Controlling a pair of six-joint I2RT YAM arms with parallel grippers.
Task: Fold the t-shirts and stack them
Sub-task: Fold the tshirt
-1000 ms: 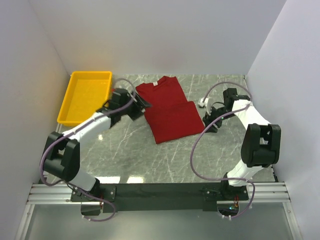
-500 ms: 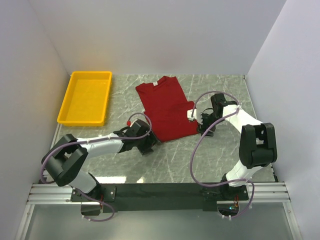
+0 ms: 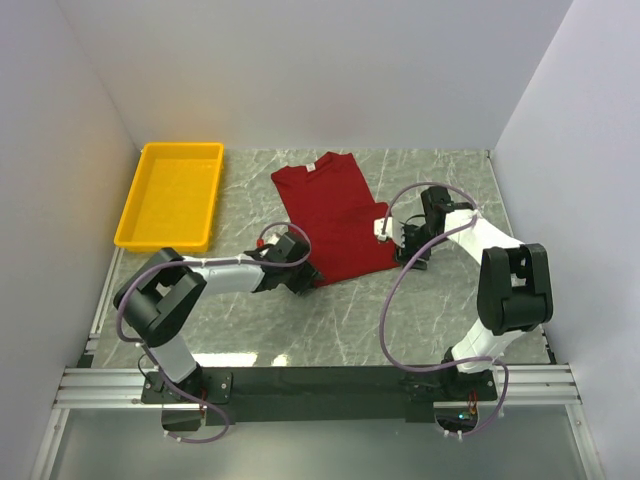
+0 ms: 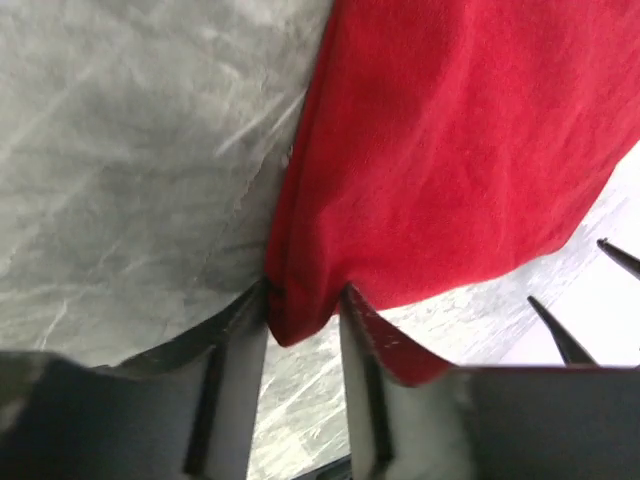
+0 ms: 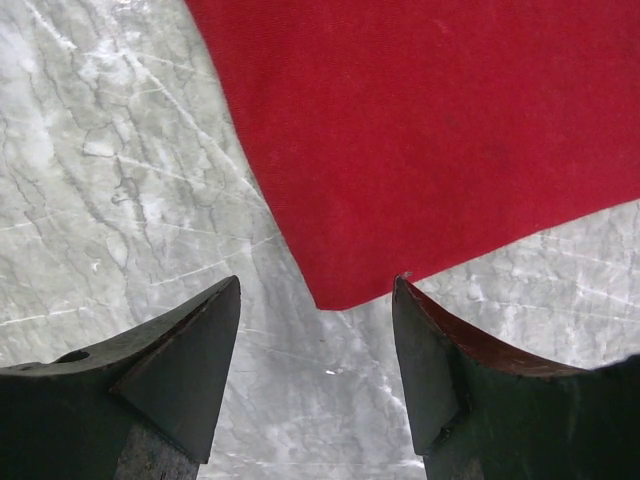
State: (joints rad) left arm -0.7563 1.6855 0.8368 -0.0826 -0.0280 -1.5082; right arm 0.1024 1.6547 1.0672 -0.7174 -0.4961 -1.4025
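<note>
The dark red t-shirt (image 3: 335, 215) lies partly folded on the marble table, neck with its white label (image 3: 312, 168) toward the back. My left gripper (image 3: 308, 272) is at the shirt's near left corner. In the left wrist view the gripper (image 4: 305, 300) has its fingers closed on that corner of the shirt (image 4: 450, 150), which fills the gap at the tips. My right gripper (image 3: 400, 250) is at the near right corner. In the right wrist view it (image 5: 318, 285) is open, and the shirt's corner (image 5: 430, 130) lies flat just ahead of the tips, untouched.
A yellow bin (image 3: 180, 148) stands at the back left of the table. White walls close in the left, back and right sides. The arm bases sit on the black rail along the near edge.
My left arm swung from the shirt's left edge near the collar down to its near left corner. My right gripper stayed at the near right corner.
</note>
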